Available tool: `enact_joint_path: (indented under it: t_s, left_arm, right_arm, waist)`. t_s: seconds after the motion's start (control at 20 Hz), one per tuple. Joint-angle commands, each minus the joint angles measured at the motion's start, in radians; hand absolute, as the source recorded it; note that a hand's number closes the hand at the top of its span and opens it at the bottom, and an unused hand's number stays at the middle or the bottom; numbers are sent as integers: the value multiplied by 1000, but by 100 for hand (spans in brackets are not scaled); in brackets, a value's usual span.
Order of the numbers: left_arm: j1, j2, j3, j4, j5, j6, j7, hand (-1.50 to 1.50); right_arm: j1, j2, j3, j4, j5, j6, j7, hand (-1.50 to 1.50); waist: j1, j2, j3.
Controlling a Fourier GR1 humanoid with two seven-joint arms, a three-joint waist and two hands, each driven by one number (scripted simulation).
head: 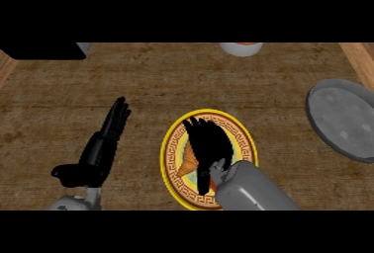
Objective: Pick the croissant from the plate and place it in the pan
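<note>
A round plate (172,148) with a yellow rim and an orange patterned band lies on the counter at centre bottom. My right hand (207,148) reaches over it, fingers stretched out and pointing away, covering most of the croissant (188,163); only a brown sliver shows at the hand's left side. I cannot see whether the fingers touch it. The grey pan (343,118) lies at the right edge, partly cut off. My left hand (110,133) rests open at the left, fingers straight, apart from the plate.
A black object (44,50) sits at the far left corner. A white and orange container (241,48) stands at the far edge, mostly cut off. Wooden trim runs along the counter's left and right sides.
</note>
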Motion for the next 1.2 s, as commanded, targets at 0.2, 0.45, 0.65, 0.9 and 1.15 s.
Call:
enact_joint_path:
  t_s: [0.2, 0.45, 0.65, 0.9, 1.15]
  left_arm:
    - [25, -18, 47, 16, -33, -39, -35, 0]
    - [-18, -46, 74, 79, -38, -64, -40, 0]
    - [25, -57, 36, -96, -67, -27, 95, 0]
    - [58, -57, 29, -48, -76, -59, 10, 0]
    - [44, -66, 60, 0, -64, -80, -2, 0]
  right_arm:
    - [7, 30, 30, 90, 40, -131, -60, -150]
    - [-40, 30, -16, 226, 38, -158, -128, -150]
    - [-81, 31, -50, 303, 17, -142, -124, -150]
    - [-123, 23, -55, 444, 48, -50, -276, 150]
    - [-118, 30, -4, 462, 113, -106, -287, 150]
  waist:
    - [3, 0, 0]
    - [3, 1, 0]
    - [7, 1, 0]
    - [14, 2, 0]
    - [7, 2, 0]
